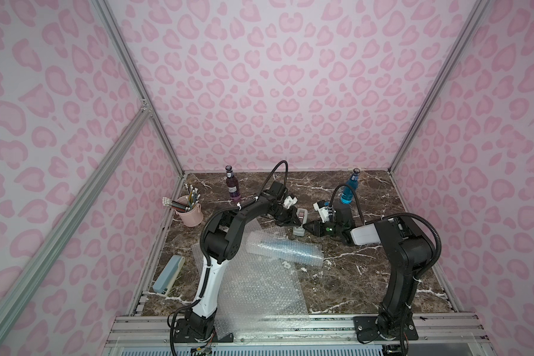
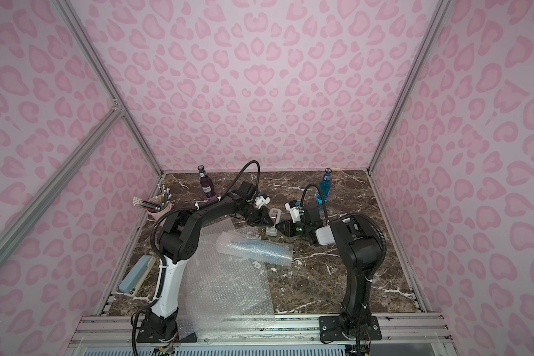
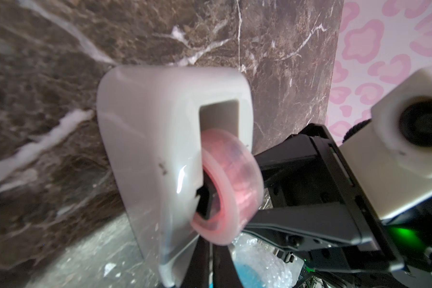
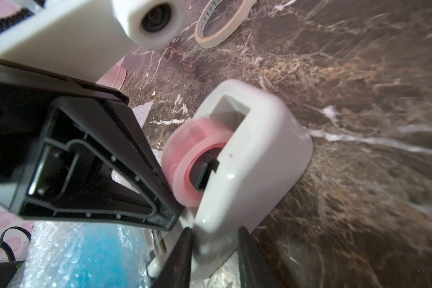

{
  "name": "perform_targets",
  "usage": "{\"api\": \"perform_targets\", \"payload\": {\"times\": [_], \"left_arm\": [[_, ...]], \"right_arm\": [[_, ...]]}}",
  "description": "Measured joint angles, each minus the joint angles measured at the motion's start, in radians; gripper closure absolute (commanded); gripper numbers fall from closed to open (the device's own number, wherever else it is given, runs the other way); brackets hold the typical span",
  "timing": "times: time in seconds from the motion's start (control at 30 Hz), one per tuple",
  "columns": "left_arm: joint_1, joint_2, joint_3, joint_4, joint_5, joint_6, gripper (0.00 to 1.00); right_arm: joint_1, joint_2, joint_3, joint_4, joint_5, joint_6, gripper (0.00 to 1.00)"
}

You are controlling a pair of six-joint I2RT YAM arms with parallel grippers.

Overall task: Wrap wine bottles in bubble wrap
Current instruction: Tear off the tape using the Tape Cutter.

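Closest up, the right gripper (image 4: 215, 249) has its two dark fingers (image 4: 182, 259) either side of the narrow end of the white tape dispenser (image 4: 255, 159). The jaws are only part open, and they're still closing on it. Meanwhile the left gripper (image 3: 210, 251) is squeezed fully shut right at the pink tape roll (image 3: 230, 189). I can't tell if it's actually got the tape end pinched.

In both top views they meet just below the middle of the frame. Just below them the wrapped blue bottle (image 1: 285, 249) lies on its side inside a tube of bubble wrap (image 1: 256, 243). Lower centre, a spare flat sheet (image 1: 259, 292) runs over the front edge of the marble table (image 1: 367, 277). At the back, the purple bottle (image 1: 232, 186) stands left of centre and the bare blue bottle (image 1: 349, 189) right of centre.

My guess is the glass is heavy and rolls, while the wrap is light, springy, slippery and wants to unroll. I'd pin it mid-body over the loose edge, not by the floppy ends.
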Motion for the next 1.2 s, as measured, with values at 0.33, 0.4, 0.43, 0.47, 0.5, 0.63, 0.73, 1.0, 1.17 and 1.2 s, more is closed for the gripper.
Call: {"api": "perform_targets", "payload": {"times": [0.33,0.4,0.43,0.47,0.5,0.63,0.73,1.0,1.17,1.2], "left_arm": [[0.008,-0.006,0.019,-0.025,0.016,-0.011,0.97],[0.008,-0.018,0.023,-0.037,0.016,-0.013,0.97],[0.008,-0.028,0.027,-0.036,0.021,-0.018,0.97],[0.008,-0.036,0.03,-0.034,0.024,-0.018,0.97],[0.008,-0.048,0.033,-0.033,0.028,-0.018,0.97],[0.006,-0.073,0.033,-0.055,0.034,-0.018,0.97],[-0.005,-0.096,0.011,-0.078,0.034,-0.013,0.97],[-0.029,-0.116,-0.107,-0.087,0.022,-0.01,0.97],[-0.03,-0.116,-0.126,-0.087,-0.008,-0.01,0.97],[-0.031,-0.115,-0.126,-0.089,-0.015,-0.01,0.97]], "right_arm": [[-0.001,0.003,0.0,0.005,0.008,0.0,0.7],[-0.001,0.006,0.001,0.011,0.012,0.0,0.7],[-0.001,0.007,0.001,0.014,0.011,0.001,0.7],[-0.001,0.008,0.001,0.015,0.011,0.001,0.71],[-0.001,0.009,0.001,0.018,0.011,0.002,0.71],[-0.001,0.02,0.005,0.035,0.011,0.009,0.71],[-0.001,0.026,0.005,0.051,0.01,0.019,0.71],[0.0,0.027,0.008,0.052,0.013,0.035,0.71],[0.0,0.027,0.009,0.05,0.014,0.035,0.71],[0.0,0.026,0.009,0.05,0.014,0.035,0.71]]}}
